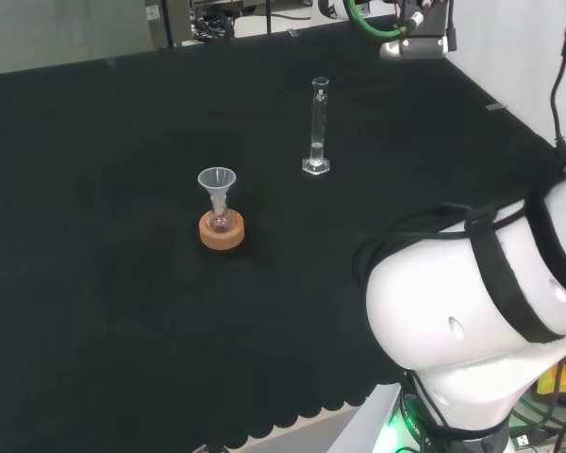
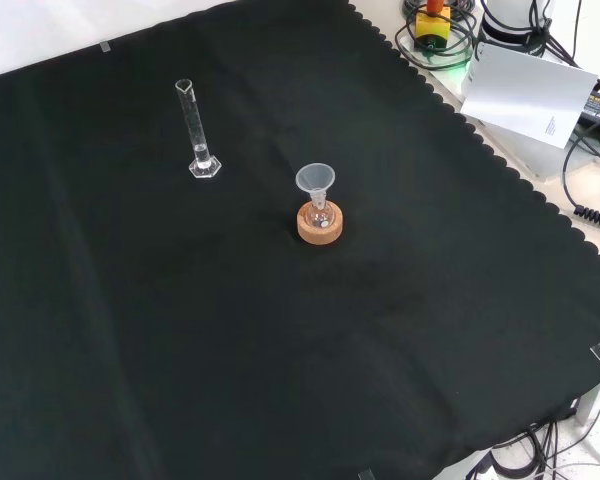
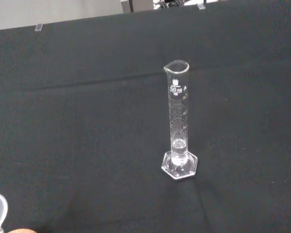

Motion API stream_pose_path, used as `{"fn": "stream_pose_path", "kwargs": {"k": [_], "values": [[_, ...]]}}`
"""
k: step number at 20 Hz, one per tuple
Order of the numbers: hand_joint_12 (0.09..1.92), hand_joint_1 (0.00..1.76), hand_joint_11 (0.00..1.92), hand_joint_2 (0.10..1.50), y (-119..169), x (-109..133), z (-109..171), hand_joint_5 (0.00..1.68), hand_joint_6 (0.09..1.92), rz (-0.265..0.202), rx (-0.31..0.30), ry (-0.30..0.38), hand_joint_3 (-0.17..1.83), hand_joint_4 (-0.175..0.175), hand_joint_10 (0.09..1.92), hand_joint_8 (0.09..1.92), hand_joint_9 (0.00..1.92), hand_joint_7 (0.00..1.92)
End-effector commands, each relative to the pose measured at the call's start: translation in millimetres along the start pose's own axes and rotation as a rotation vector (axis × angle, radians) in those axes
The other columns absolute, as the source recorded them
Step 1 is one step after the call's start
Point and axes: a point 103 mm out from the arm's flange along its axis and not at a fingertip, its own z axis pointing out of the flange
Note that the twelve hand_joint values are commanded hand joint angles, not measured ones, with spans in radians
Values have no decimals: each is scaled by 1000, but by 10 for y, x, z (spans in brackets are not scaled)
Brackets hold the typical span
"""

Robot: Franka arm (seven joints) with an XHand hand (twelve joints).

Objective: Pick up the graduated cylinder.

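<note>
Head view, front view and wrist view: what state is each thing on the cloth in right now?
graduated cylinder: upright on its hexagonal foot, standing free on the cloth, not held.
funnel: upright, stem down in the small flask.
small flask: upright, seated in the cork ring.
cork ring: flat on the cloth, apart from the cylinder.
black cloth: spread flat over the bench.

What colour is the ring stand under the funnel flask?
Tan cork-brown ring stand, clearest in the front view.

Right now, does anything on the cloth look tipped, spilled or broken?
Nothing stands out. The graduated cylinder stands upright on its base, and the funnel sits in a small flask on the cork ring. No spill shows.
</note>
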Motion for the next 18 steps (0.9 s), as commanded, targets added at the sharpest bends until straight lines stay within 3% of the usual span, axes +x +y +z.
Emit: {"fn": "stream_pose_path", "kwargs": {"k": [1, 7, 18], "values": [[1404, 196, 2, 1339, 724, -188, 404, 241, 87, 13, -22, 88, 8, -41, 698, 463, 148, 2], [1403, 252, 9, 1297, 997, -278, 670, 245, 87, 11, -2, 126, -13, -45, 707, 514, 177, 11], [1403, 380, 34, 1206, 1199, -467, 1052, 244, 87, -35, -27, 250, -62, -46, 710, 573, 214, 27]]}}
